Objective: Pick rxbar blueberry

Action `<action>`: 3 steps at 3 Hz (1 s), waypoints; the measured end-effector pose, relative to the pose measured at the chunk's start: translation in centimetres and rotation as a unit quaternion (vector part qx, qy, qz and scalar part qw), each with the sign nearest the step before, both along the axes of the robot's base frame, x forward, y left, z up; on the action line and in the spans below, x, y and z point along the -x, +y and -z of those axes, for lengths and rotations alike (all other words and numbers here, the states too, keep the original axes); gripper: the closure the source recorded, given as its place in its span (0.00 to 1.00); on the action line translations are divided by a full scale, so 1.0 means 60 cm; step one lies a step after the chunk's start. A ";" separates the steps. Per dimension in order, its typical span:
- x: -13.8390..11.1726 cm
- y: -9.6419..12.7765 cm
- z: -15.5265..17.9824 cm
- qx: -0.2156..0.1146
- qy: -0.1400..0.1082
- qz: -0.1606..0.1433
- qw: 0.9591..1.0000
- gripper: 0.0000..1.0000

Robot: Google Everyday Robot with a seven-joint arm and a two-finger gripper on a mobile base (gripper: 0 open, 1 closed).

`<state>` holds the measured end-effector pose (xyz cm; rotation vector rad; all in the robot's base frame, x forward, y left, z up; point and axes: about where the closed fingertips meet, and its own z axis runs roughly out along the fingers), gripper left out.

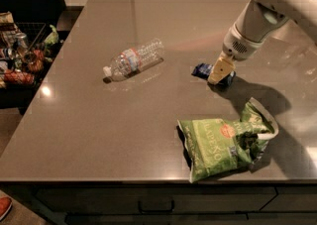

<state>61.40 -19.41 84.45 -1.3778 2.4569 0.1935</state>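
The rxbar blueberry (201,70) lies flat on the desk (99,135), well apart from the clear water bottle (133,59) lying on its side. The end effector (220,72) is lowered over the middle of the bar, partly covering it. Its degree of opening, and whether it has hold of the bar, cannot be determined. A green chip bag (225,142) lies near the desk's front edge, apart from the bar.

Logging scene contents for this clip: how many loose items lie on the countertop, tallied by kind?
Bottles: 1, a clear water bottle on its side
Bars: 1, a dark blue snack bar
Bags: 1, a green chip bag
Total: 3
The tool is down at the snack bar, covering part of it.
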 end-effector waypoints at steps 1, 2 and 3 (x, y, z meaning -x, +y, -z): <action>0.002 0.005 -0.008 0.001 -0.004 -0.004 1.000 0.83; 0.005 0.019 -0.040 -0.011 -0.016 -0.016 1.000 1.00; 0.010 0.041 -0.092 -0.028 -0.033 -0.039 0.998 1.00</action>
